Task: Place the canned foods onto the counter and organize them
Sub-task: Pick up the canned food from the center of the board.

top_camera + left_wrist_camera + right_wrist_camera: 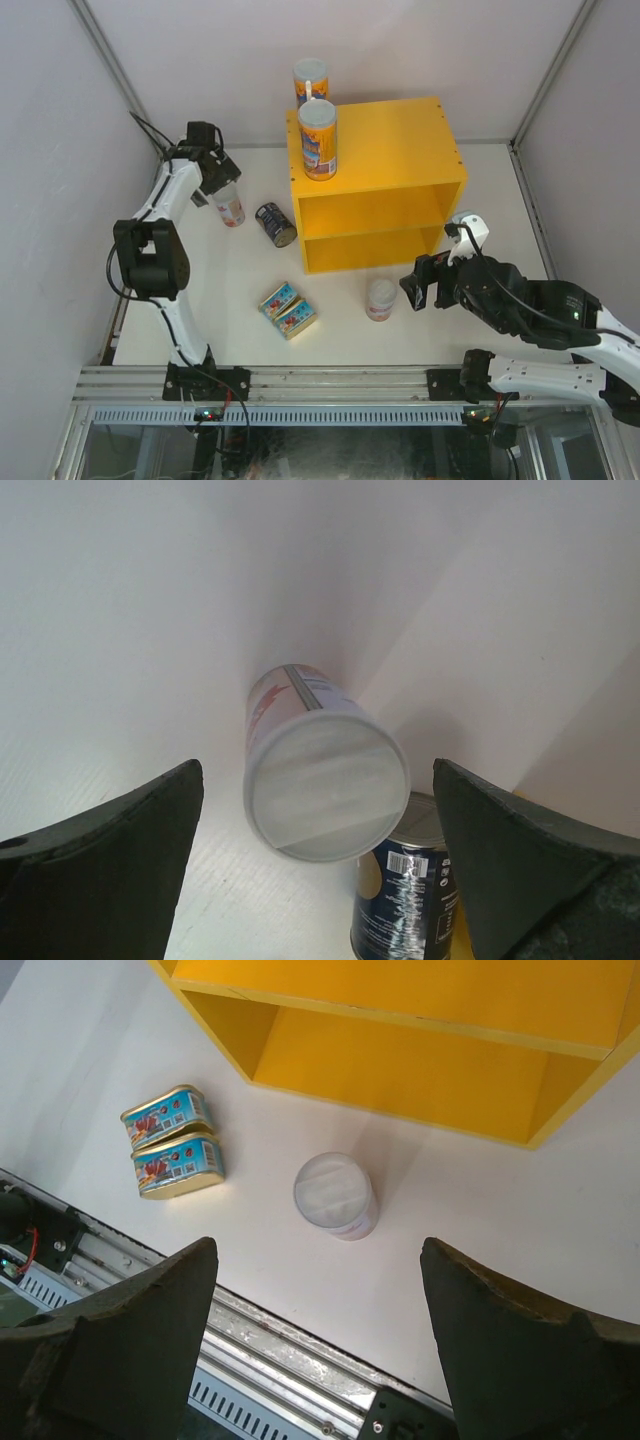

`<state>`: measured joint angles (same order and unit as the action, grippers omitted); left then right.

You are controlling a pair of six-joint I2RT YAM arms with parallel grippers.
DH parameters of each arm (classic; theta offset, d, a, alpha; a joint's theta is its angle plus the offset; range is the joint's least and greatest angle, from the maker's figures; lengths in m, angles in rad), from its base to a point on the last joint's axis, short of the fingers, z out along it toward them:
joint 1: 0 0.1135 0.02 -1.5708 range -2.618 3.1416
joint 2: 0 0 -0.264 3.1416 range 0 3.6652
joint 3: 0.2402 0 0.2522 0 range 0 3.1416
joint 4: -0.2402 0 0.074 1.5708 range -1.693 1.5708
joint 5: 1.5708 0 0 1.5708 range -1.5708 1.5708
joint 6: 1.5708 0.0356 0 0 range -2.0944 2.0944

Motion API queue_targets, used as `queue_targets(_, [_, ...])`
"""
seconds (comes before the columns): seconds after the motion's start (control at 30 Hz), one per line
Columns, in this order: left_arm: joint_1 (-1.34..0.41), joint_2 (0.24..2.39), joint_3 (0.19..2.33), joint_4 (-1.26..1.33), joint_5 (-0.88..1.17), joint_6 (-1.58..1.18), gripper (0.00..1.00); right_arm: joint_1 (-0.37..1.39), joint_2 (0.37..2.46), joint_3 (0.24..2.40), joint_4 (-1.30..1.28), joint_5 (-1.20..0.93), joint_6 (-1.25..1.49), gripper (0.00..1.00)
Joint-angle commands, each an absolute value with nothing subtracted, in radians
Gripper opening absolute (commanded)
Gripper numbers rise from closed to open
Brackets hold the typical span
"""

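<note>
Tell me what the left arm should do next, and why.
Probably lower the left gripper around the short white-lidded tube and close on it. The fingers are wide open on either side of the lid without touching it, and the tube stands on the table, not yet on the yellow box.

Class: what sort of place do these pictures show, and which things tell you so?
Likely a robotics lab test cell: white panel walls enclose a white table, two robot arms are bolted to a metal rail, and a yellow open-fronted box serves as the counter.
</note>
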<state>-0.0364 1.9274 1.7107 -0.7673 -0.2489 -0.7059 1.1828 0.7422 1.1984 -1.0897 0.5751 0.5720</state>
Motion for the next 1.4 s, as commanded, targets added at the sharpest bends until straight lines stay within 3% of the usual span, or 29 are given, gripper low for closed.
queue_targets(0.0, [-0.036, 1.958, 1.775, -0.771, -0.201, -0.682, 1.00, 1.156, 0.745, 1.199, -1.031, 0.542, 0.535, 0.82])
queue_targets(0.3, [-0.036, 1.986, 1.767, -0.767, -0.170, -0.676, 0.99, 1.100, 0.750, 1.187, -1.007, 0.491, 0.504, 0.82])
queue_targets(0.7, [-0.036, 2.012, 1.751, -0.754, -0.128, -0.676, 0.81, 1.038, 0.750, 1.178, -0.988, 0.434, 0.478, 0.82])
queue_targets(0.8, [-0.036, 2.016, 1.743, -0.751, -0.113, -0.653, 0.68, 1.031, 0.750, 1.178, -0.986, 0.427, 0.474, 0.82])
queue_targets(1.03, [-0.036, 1.992, 1.698, -0.736, -0.110, -0.646, 0.06, 1.019, 0.749, 1.178, -0.981, 0.412, 0.464, 0.81])
queue_targets(1.07, [-0.037, 1.985, 1.690, -0.735, -0.111, -0.646, 0.01, 1.017, 0.748, 1.178, -0.980, 0.409, 0.463, 0.81])
queue_targets(1.37, [-0.039, 1.863, 1.624, -0.712, -0.093, -0.634, 0.00, 1.002, 0.738, 1.179, -0.976, 0.390, 0.449, 0.82])
